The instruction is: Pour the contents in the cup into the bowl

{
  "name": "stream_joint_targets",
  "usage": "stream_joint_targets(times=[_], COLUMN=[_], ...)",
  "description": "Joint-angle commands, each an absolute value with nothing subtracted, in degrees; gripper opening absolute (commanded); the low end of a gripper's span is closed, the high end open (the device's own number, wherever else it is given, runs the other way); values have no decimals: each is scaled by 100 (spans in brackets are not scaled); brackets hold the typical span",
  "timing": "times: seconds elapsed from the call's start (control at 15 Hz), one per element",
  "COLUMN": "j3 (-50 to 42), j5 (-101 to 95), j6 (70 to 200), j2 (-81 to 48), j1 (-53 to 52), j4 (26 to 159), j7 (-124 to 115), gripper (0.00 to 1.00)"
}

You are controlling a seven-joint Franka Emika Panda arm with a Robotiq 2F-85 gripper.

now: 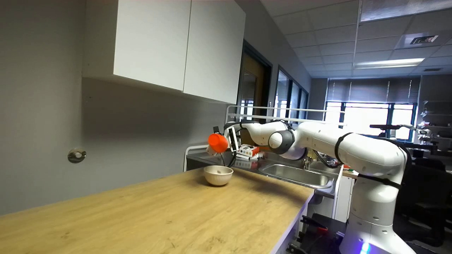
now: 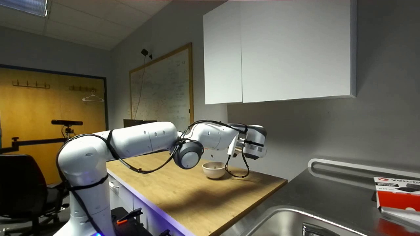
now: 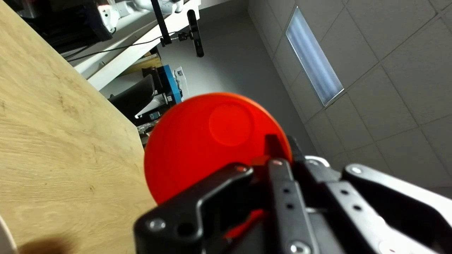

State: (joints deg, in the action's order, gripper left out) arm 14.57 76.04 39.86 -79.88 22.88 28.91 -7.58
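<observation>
The red-orange cup point(image 1: 218, 143) is held tipped on its side in the air above the bowl point(image 1: 218, 175). In the wrist view I look into the cup point(image 3: 197, 141); no contents show, though the fingers hide part of it. My gripper point(image 3: 285, 150) is shut on the cup's wall, one finger inside and one outside. The tan-grey bowl stands upright on the wooden counter, also in an exterior view point(image 2: 213, 171). Something small shows inside it, too small to identify. A bit of its rim point(image 3: 5, 240) shows in the wrist view. The arm hides the cup in an exterior view.
The wooden counter point(image 1: 169, 208) ends beside a grey counter with a metal sink point(image 1: 296, 174). A red and white box point(image 2: 397, 196) lies there. White wall cabinets point(image 2: 279, 49) hang above. A wall runs behind the bowl.
</observation>
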Motion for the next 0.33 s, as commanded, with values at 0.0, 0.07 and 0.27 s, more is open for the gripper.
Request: stream_joint_targets(times=[0.0,0.07,0.27], j3=[1573,1565,1539], j5=[7692,7680,7643], j6=[3895,3882,3831], j2=[-8175,-8171,-8154], j1=[2281,2276,2265], j4=[2521,2509,2481], j7=[-1135,-1137,-1173], gripper=[6,5,6])
